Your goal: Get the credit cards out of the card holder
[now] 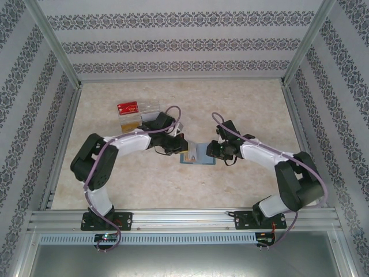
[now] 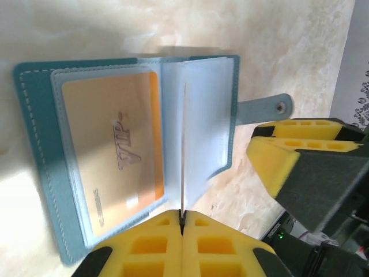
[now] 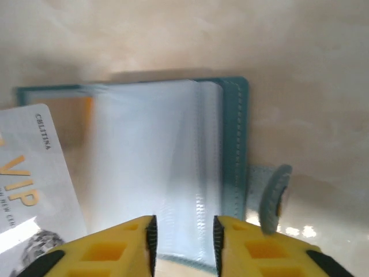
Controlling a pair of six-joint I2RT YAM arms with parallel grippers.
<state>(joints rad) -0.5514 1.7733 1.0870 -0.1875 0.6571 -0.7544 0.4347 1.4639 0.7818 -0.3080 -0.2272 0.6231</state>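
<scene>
Card holder [image 2: 36,173] lying open on the worktop [image 1: 230,109], centre of the top view, between the two claws; left claw [image 2: 182,218] clenching on a thin card [image 2: 184,150] at the bottom middle of its own view, holding it upright and edge-on to the lens; it is a bare card, not a clear sleeve; orange credit card [image 2: 109,156] sitting inside the clear pocket of the left-hand panel, not yet out; right claw [image 3: 183,234] hanging released at the holder's lower edge, jaws parted, nothing between them; pale VIP card [image 3: 29,173] showing tilted at lower left of the right wrist view, the held card's face; step in hand, by my reading: lifting a freed card away from the holder; next move is calling for the left claw carrying its card clear of the holder and the right claw meeting it there; pulling the orange card askew is risking dragging the whole holder.
</scene>
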